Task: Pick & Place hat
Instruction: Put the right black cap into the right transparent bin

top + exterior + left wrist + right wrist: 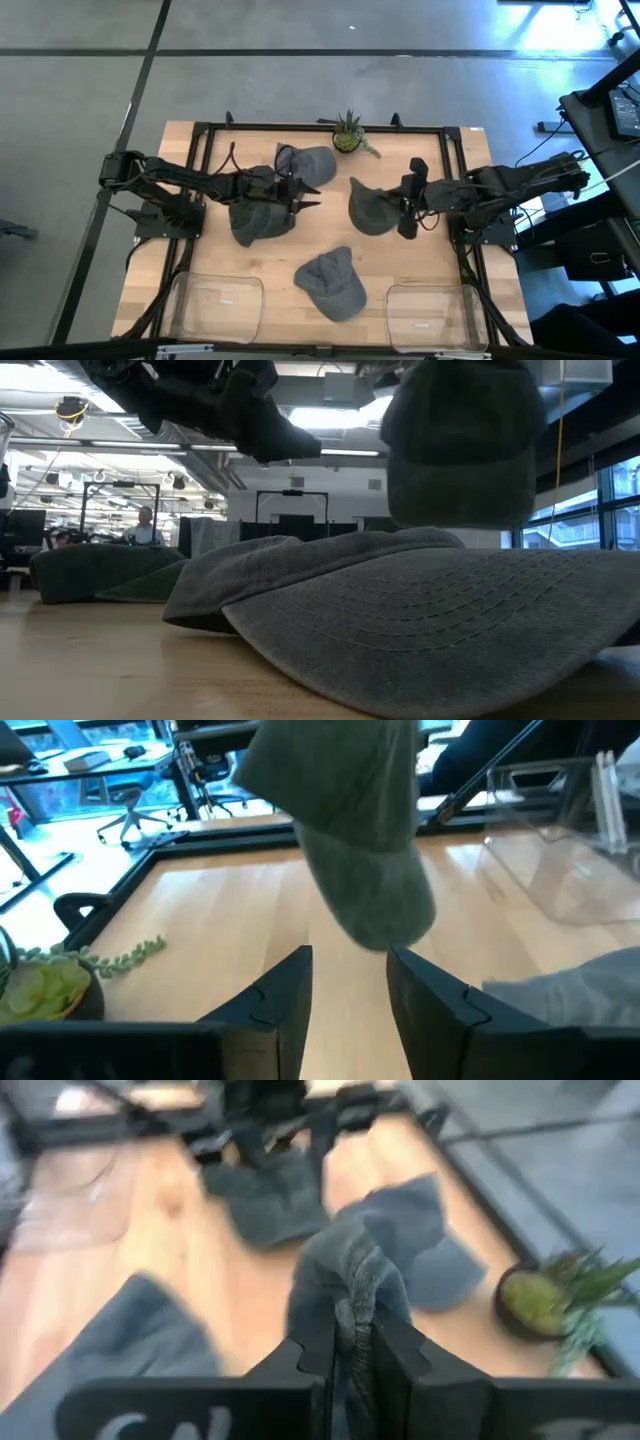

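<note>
Several grey caps are in view. One cap [370, 208] is lifted by my right gripper [403, 207], which is shut on it and reaches in from the table's right; the low view shows this cap [460, 445] above the table. A second cap [332, 284] lies flat near the near edge. A third [258, 218] lies under my left arm, and a fourth [312, 160] lies toward the far edge. My left gripper [308, 197] is open above the table's middle, pointing at the lifted cap [350, 830] without touching it. My right gripper pinches a bunched fold of the cap's cloth [352, 1285] between its two fingers [400, 1355], slanting down from the table's right. The cap is lifted clear of the table and hangs below the hold, its brim lowest.
A small potted plant [347, 135] stands at the far edge. Two clear plastic bins [215, 305] [432, 312] sit at the near edge, left and right. A dark frame [200, 130] borders the table. Bare wood shows between the caps.
</note>
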Tool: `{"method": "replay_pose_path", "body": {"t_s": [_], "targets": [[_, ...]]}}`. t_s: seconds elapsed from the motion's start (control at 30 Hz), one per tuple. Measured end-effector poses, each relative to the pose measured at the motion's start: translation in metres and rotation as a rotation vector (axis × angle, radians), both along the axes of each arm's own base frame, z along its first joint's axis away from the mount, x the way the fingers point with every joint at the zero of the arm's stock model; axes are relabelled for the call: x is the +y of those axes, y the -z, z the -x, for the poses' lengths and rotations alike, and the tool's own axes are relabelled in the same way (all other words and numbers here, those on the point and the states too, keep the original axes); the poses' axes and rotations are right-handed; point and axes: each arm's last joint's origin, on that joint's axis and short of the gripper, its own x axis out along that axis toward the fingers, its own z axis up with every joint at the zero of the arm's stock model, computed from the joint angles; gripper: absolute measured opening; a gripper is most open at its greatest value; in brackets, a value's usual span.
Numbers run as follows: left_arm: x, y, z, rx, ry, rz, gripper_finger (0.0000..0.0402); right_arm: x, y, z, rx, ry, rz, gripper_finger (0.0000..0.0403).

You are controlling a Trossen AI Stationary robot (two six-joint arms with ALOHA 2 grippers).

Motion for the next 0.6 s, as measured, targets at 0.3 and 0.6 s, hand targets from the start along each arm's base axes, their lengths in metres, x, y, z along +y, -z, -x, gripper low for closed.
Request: {"method": "replay_pose_path", "body": {"t_s": [0.3, 0.6], "targets": [[0.004, 0.007, 0.002, 0.071, -0.014, 0.004, 0.0125, 0.011, -0.03, 0.016, -0.056, 0.081, -0.256, 0.0034], [0.005, 0.008, 0.003, 0.092, 0.005, -0.048, 0.0127, 0.026, -0.04, 0.033, 0.028, 0.127, -0.671, 0.0034]]}}
